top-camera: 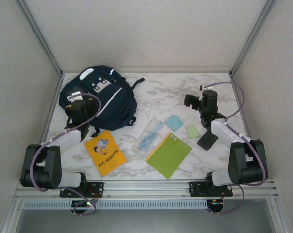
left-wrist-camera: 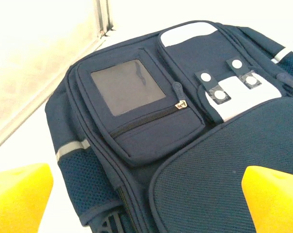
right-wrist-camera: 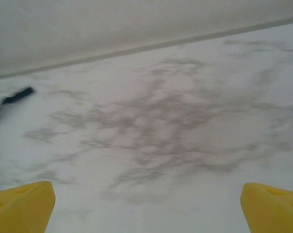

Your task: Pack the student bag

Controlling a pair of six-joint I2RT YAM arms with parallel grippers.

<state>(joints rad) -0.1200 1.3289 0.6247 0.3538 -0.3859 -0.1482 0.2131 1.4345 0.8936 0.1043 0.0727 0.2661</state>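
We saw the student bag (top-camera: 100,97) at the table's (top-camera: 156,94) far left corner. The left tool (top-camera: 79,104) hung over its near end, jaws apart; the right tool (top-camera: 197,101), likewise apart, stood well away.

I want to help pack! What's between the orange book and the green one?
A clear pouch lies between the orange book and green book, seen in the top view.

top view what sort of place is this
Likely a lab robot cell, not a classroom: a marble-look table boxed in by aluminium frame posts and plain white panels, with the student bag laid out.
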